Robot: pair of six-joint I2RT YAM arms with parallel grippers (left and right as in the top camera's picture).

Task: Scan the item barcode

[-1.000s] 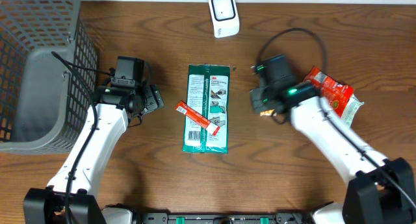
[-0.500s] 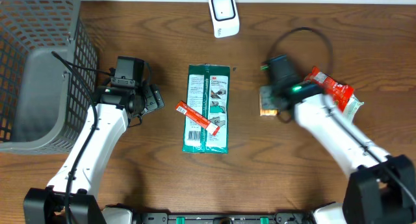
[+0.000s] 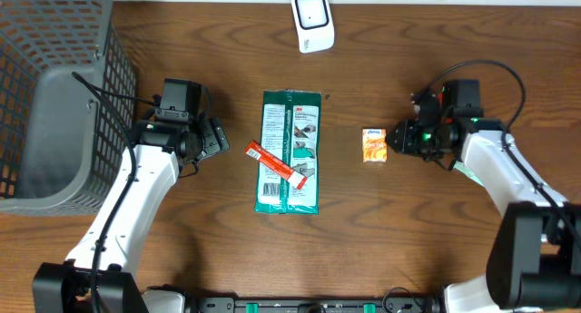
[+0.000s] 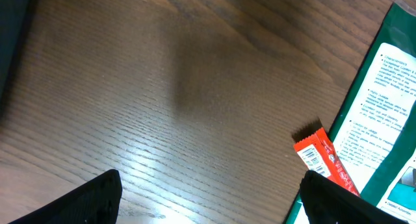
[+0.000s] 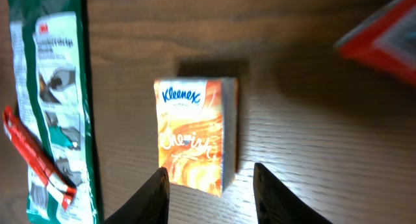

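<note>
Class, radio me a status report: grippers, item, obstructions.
Left gripper open, empty. Right gripper open, Kleenex pack on table just ahead, unheld. Nothing between pack and white scanner.

A wooden table (image 3: 209, 231) carries a grey basket (image 3: 118, 68), white scanner (image 3: 312, 21), green packet (image 3: 292, 172) and orange tissue pack (image 3: 374, 144). A red stick (image 3: 269, 160) seems to overlap the packet's edge.

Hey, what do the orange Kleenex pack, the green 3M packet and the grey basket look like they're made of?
Kleenex pack: likely printed plastic film over tissues, with a slight sheen and soft edges; it could be thin card.
Green 3M packet: plastic film, shiny and lightly wrinkled.
Grey basket: matte moulded plastic, judging by its thick grid walls; possibly coated wire.
</note>
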